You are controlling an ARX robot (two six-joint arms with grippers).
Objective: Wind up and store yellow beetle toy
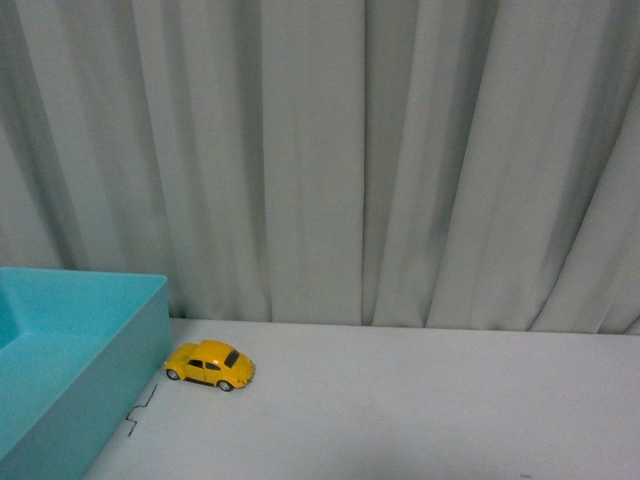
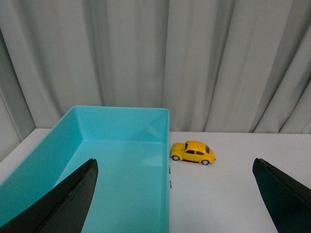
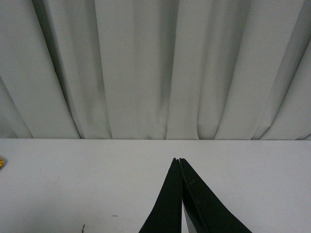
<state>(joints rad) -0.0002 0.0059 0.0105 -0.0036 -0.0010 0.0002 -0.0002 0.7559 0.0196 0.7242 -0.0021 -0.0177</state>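
Well ahead of the left end effector (image 2: 175, 162) sits the yellow beetle toy (image 2: 192, 152).

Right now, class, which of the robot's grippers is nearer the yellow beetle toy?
Left. The left gripper, open, faces the yellow beetle toy straight ahead beside the teal bin; the right gripper, shut, sees only a yellow sliver at its view's edge.

Yellow beetle toy (image 1: 210, 364), turquoise bin (image 1: 70, 370), grey curtain (image 1: 330, 150).
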